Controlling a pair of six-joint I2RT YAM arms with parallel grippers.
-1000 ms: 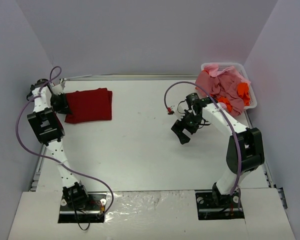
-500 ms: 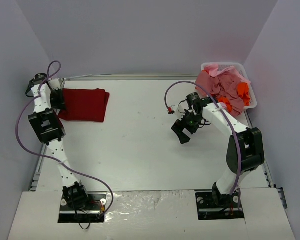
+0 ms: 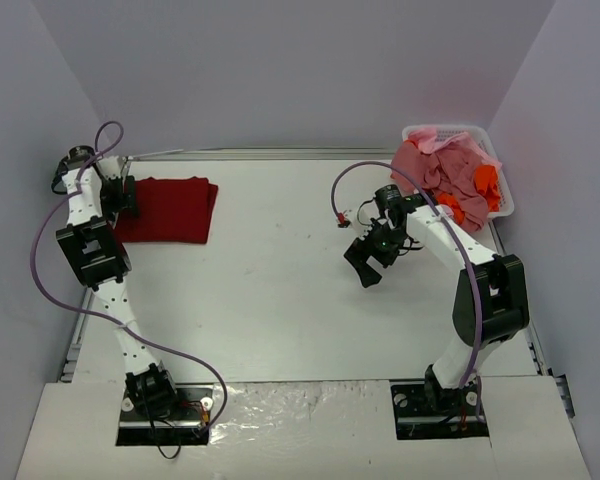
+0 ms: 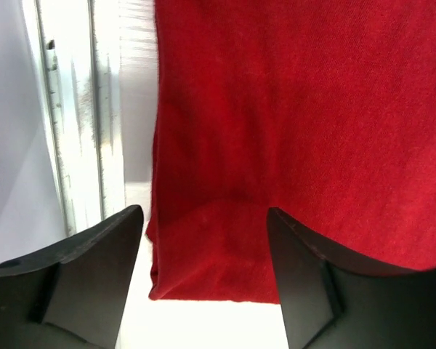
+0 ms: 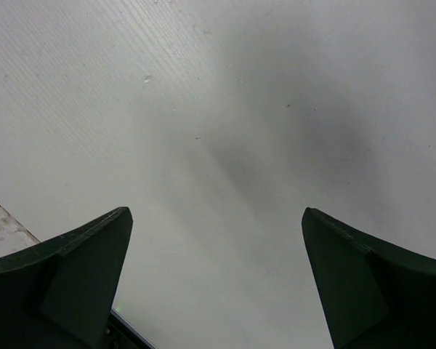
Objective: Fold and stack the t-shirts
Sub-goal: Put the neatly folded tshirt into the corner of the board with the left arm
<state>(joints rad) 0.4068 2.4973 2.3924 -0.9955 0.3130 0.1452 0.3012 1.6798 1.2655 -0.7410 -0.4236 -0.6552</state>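
A folded dark red t-shirt (image 3: 168, 209) lies flat at the far left of the table. My left gripper (image 3: 128, 198) hovers at its left edge, open, and the wrist view shows the shirt's folded corner (image 4: 211, 251) lying between the spread jaws, untouched. Pink, salmon and orange t-shirts (image 3: 450, 175) are heaped in the white basket (image 3: 500, 160) at the far right. My right gripper (image 3: 363, 265) hangs open over bare table right of the middle, and nothing but white surface shows between its fingers (image 5: 80, 269).
A metal rail (image 4: 73, 123) runs along the table's left edge, close beside the red shirt. The walls stand close on three sides. A purple cable loops over each arm.
My left gripper dragged the red shirt's left edge toward the far left, then opened and let it go. The shirt now lies squarer. The right arm barely moved.
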